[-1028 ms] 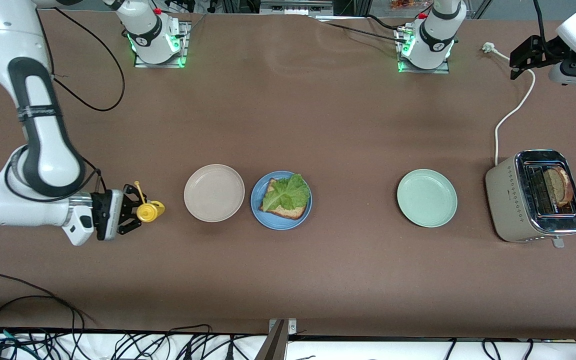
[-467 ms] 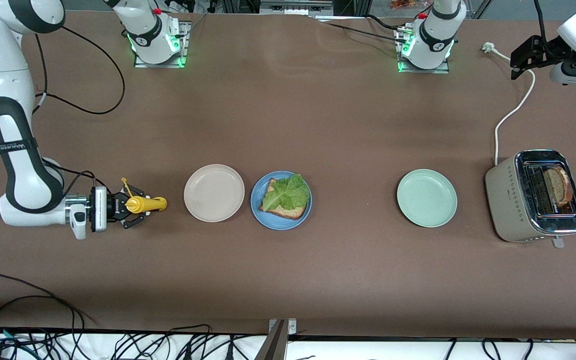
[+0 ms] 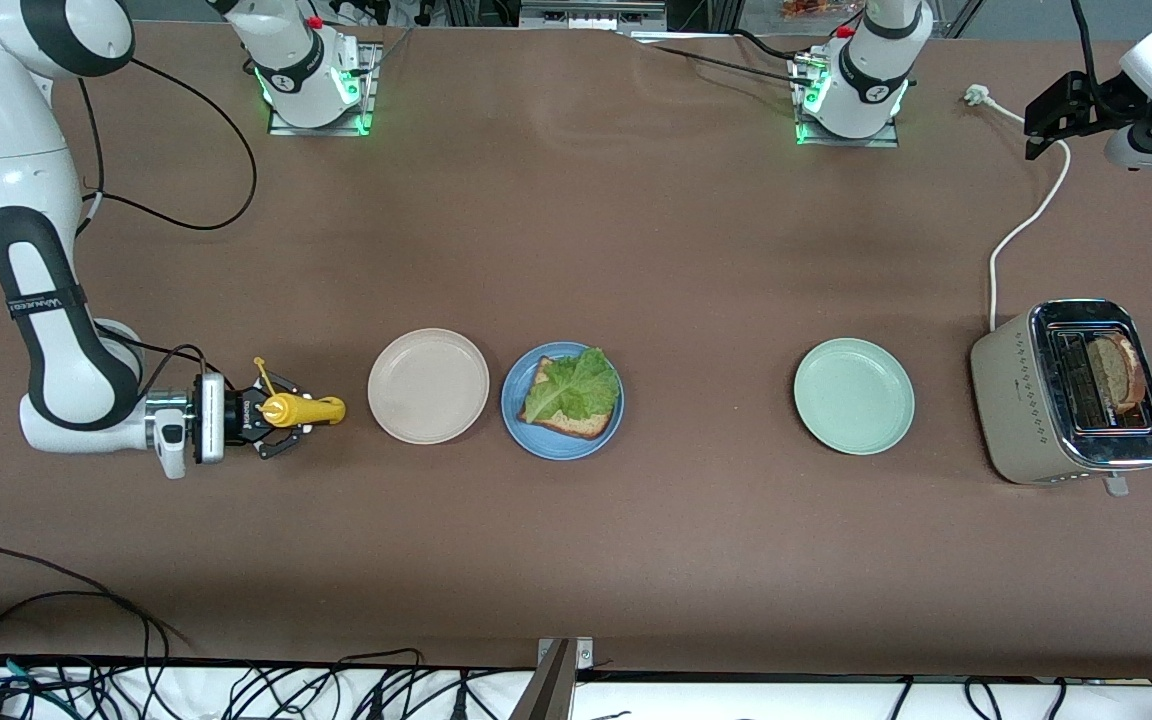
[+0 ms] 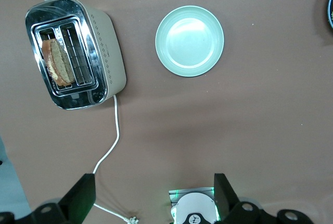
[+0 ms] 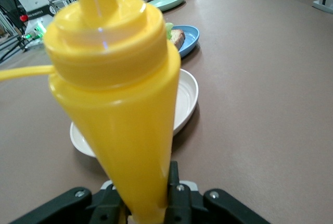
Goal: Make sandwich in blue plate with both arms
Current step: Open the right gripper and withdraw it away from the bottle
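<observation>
The blue plate sits mid-table and holds one brown bread slice with a green lettuce leaf on top. My right gripper is shut on a yellow squeeze bottle. The bottle is held tilted over the table at the right arm's end, with its base toward the beige plate. In the right wrist view the bottle fills the middle, and the blue plate shows past it. A second bread slice stands in the toaster. My left gripper hangs open, high over the left arm's end.
A pale mint-green plate lies between the blue plate and the toaster. The toaster's white cord runs up the table to a loose plug. The left wrist view looks down on the toaster and the mint plate.
The right arm has swung round, tipped the yellow bottle part way over, and carried it a little toward the beige plate. The left arm has barely moved.
</observation>
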Robot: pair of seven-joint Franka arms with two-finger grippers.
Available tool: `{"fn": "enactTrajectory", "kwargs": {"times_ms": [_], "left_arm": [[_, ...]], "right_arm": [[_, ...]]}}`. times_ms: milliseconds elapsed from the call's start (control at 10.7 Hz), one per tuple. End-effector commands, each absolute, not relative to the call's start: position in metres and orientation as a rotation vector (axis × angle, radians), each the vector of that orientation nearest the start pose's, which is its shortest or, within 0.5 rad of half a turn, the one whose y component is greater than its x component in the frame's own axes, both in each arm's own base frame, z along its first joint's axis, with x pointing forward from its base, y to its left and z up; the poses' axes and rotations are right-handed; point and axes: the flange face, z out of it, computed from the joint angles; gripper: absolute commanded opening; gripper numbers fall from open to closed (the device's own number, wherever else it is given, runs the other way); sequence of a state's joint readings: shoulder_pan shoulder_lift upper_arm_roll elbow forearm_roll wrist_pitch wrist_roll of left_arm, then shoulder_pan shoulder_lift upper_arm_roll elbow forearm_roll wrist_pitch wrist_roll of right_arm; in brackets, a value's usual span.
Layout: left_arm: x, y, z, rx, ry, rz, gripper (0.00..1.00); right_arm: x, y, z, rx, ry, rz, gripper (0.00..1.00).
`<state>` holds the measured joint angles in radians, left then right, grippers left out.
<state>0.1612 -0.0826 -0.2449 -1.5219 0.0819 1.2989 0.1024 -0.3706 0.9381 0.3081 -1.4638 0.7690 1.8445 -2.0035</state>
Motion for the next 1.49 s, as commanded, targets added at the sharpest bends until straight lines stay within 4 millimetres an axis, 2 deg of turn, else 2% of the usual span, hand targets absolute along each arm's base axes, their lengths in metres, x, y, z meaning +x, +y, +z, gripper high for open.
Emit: {"fn": "enactTrajectory", "kwargs": {"times_ms": [0, 93, 187, 280, 467, 654, 841, 1028, 1121, 1215, 1401], "left_arm": [[0.498, -0.036, 0.672, -3.042, 0.249, 0.216, 1.0], [0.498, -0.036, 0.672, -3.042, 0.249, 0.216, 1.0], [0.498, -0.037, 0.672, -3.042, 0.252, 0.218, 1.0], [0.497, -0.037, 0.672, -3.041, 0.251, 0.216, 1.0], [0.498, -0.037, 0.672, -3.042, 0.252, 0.216, 1.0], [0.498, -0.037, 0.672, -3.042, 0.249, 0.216, 1.0], [0.498, -0.037, 0.673, -3.042, 0.245, 0.214, 1.0], [0.498, -0.037, 0.672, -3.044, 0.243, 0.216, 1.0], [0.498, -0.038, 0.672, -3.041, 0.247, 0.216, 1.0], [0.498, -0.037, 0.672, -3.044, 0.243, 0.213, 1.0], [0.498, -0.038, 0.672, -3.042, 0.245, 0.213, 1.0]], "right_arm": [[0.672, -0.022, 0.118, -1.598, -1.444, -0.711, 0.0], [0.671, -0.023, 0.116, -1.601, -1.445, -0.71, 0.0], [0.67, -0.023, 0.111, -1.599, -1.445, -0.716, 0.29], [0.67, -0.027, 0.109, -1.602, -1.436, -0.72, 0.99], [0.672, -0.043, 0.113, -1.631, -1.441, -0.714, 1.0], [0.676, -0.069, 0.119, -1.67, -1.493, -0.68, 1.0], [0.673, -0.1, 0.123, -1.729, -1.545, -0.613, 1.0], [0.669, -0.133, 0.14, -1.799, -1.566, -0.53, 1.0], [0.68, -0.152, 0.168, -1.852, -1.605, -0.495, 1.0], [0.687, -0.161, 0.195, -1.898, -1.62, -0.418, 1.0], [0.692, -0.182, 0.253, -2.079, -1.535, -0.24, 1.0]]}}
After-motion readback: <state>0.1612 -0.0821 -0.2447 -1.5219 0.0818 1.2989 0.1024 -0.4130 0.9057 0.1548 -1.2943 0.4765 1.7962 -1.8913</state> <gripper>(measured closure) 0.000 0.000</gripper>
